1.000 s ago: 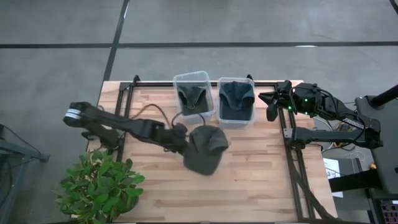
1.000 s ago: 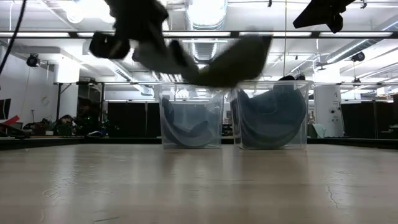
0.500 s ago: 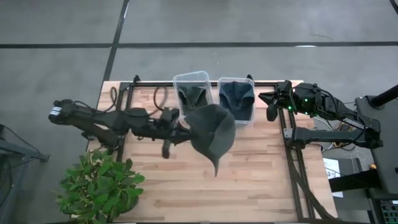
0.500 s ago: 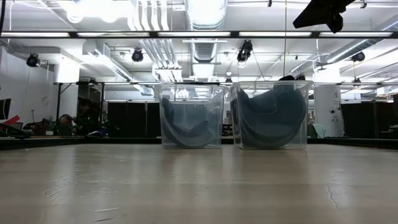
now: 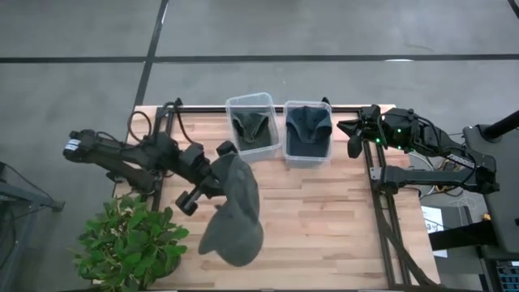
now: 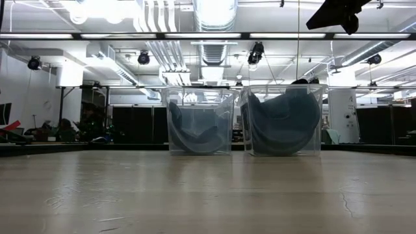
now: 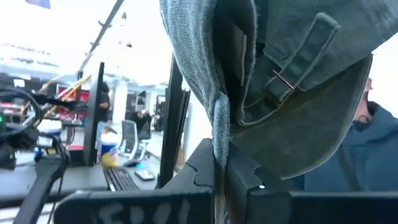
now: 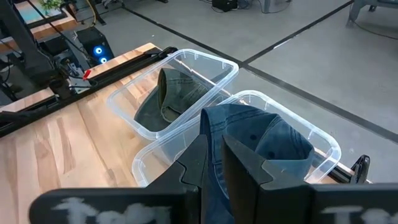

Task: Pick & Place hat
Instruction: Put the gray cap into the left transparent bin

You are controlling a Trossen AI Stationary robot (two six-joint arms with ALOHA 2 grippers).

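Note:
A grey-green hat (image 5: 233, 212) is held in the air over the table's near-left half by my left gripper (image 5: 219, 173), which is shut on it. In the left wrist view the hat (image 7: 292, 93) fills the picture above the fingers, its back strap and buckle (image 7: 283, 79) showing. It is out of the low view. Two clear bins stand at the far edge: the left one (image 5: 253, 122) holds a grey-green hat, the right one (image 5: 308, 130) a blue hat. My right gripper (image 5: 354, 136) waits shut at the table's far right, touching nothing. My left gripper pinches the hat's lower edge (image 7: 219, 127) beside the back strap, between its two fingers (image 7: 239, 177); the cloth there is bunched into a fold. The hat is lifted clear of the table, its crown and brim spreading away from the fingers toward the near edge.
A potted plant (image 5: 130, 239) stands at the table's near-left corner, close to the left arm. Black frame rails run along the left (image 5: 162, 138) and right (image 5: 379, 195) sides. Bare wood (image 5: 324, 227) lies in front of the bins (image 6: 199, 120) (image 6: 284, 120).
My left gripper has raised the hat off the table's middle and out of the low view, swung it toward the bins, then back toward the near-left, turning as it went. The hat has flipped about and now spreads toward the near edge.

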